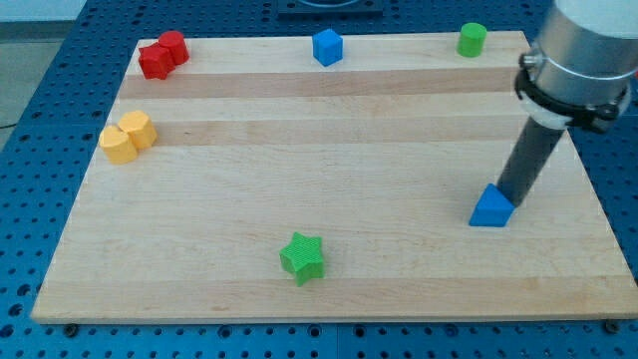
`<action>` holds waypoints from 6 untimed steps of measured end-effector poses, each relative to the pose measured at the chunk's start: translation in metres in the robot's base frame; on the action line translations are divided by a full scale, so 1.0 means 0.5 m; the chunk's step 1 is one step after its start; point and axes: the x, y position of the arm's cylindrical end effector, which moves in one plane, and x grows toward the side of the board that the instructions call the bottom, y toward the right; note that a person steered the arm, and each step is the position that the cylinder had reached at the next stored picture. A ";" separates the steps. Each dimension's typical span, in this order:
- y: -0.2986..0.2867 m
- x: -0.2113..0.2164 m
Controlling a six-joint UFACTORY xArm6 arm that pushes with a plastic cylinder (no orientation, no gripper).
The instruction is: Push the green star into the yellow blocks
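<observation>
Wooden board [329, 130]: one green star [302, 257], two yellow blocks [128, 138]; my tip [510, 197] touching blue triangle [491, 208], holds nothing.

Bright, even overhead light, soft short shadows, sharp focus throughout.

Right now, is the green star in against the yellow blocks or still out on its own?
Out on its own. The green star sits near the view's bottom edge, far from the yellow blocks at left. My tip is beside the blue triangle.
</observation>
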 end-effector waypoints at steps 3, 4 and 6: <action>-0.423 -0.196; -0.607 -0.274; -0.869 -0.371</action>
